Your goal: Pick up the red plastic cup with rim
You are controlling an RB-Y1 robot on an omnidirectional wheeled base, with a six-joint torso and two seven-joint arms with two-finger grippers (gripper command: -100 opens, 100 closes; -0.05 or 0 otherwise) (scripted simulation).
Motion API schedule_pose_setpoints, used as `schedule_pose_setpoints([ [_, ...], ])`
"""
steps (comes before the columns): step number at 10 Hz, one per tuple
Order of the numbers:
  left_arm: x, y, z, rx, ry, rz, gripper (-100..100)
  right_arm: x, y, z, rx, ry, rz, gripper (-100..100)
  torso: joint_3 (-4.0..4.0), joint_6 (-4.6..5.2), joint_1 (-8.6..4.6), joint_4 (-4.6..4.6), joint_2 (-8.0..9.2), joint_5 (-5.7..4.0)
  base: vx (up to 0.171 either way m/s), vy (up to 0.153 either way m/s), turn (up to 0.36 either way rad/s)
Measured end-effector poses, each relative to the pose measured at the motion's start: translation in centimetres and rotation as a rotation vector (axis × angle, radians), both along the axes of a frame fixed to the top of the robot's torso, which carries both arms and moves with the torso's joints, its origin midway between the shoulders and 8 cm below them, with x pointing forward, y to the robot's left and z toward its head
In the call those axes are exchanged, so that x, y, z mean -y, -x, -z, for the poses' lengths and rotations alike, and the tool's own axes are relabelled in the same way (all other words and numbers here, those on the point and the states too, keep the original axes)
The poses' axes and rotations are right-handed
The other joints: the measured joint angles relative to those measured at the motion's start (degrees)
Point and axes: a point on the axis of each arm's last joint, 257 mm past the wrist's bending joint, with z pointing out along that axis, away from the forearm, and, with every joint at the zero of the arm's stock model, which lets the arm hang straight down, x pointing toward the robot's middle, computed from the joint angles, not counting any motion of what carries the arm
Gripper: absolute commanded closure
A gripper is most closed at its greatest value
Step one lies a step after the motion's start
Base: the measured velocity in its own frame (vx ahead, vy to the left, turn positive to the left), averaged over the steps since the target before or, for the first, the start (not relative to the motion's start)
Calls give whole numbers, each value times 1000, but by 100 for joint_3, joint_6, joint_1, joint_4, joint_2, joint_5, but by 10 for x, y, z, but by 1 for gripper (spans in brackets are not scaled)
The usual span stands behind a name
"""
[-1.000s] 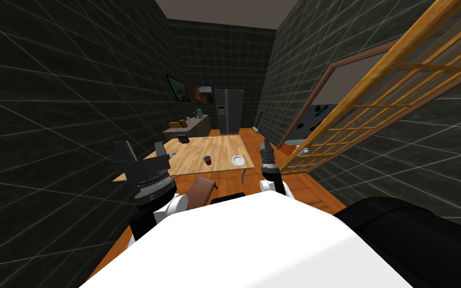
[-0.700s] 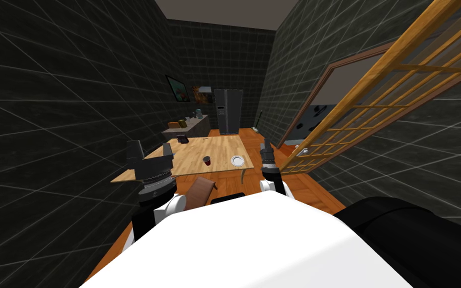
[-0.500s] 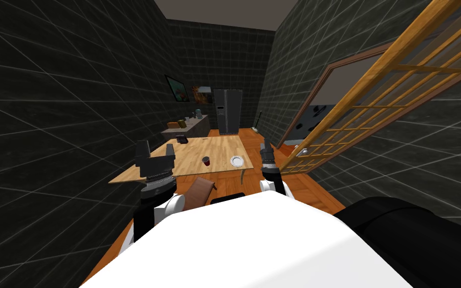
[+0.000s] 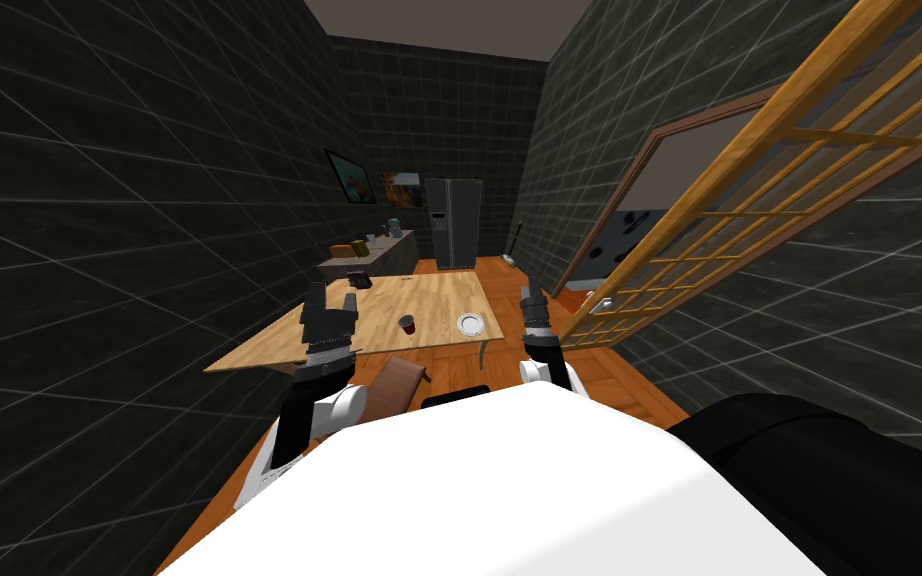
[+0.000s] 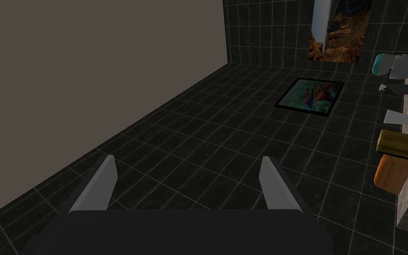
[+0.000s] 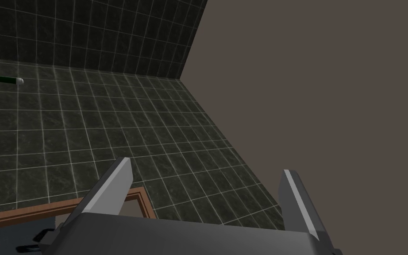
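Observation:
A small red cup (image 4: 406,324) stands upright on the pale wooden table (image 4: 439,295), near its front edge and left of a white plate (image 4: 469,323). My left gripper (image 4: 332,298) is raised over the table's left front part, to the left of the cup and well apart from it. Its fingers (image 5: 105,182) stand open with nothing between them. My right gripper (image 4: 530,292) is held up beside the table's right edge, to the right of the plate. That gripper (image 6: 207,195) is open and empty too.
A brown chair (image 4: 396,385) stands at the table's near side below the cup. A dark box (image 4: 357,279) lies at the table's far left. Behind are a counter (image 4: 369,255) with small items and a dark fridge (image 4: 452,237). A wooden lattice door (image 4: 749,190) swings open at right.
My left arm has swung inward to the right, its gripper now over the table's left part and nearer the cup. The right arm holds still. The head view has shifted slightly.

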Motion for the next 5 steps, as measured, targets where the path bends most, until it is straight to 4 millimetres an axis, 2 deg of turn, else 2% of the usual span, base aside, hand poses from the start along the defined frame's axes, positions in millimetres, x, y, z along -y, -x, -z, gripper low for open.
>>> schedule_pose_setpoints([
  [5,-20,-32,33,-132,-15,-44,-100,0,0,0,0,0,0,0,0,0,0,0,0,0,20,-42,-14],
])
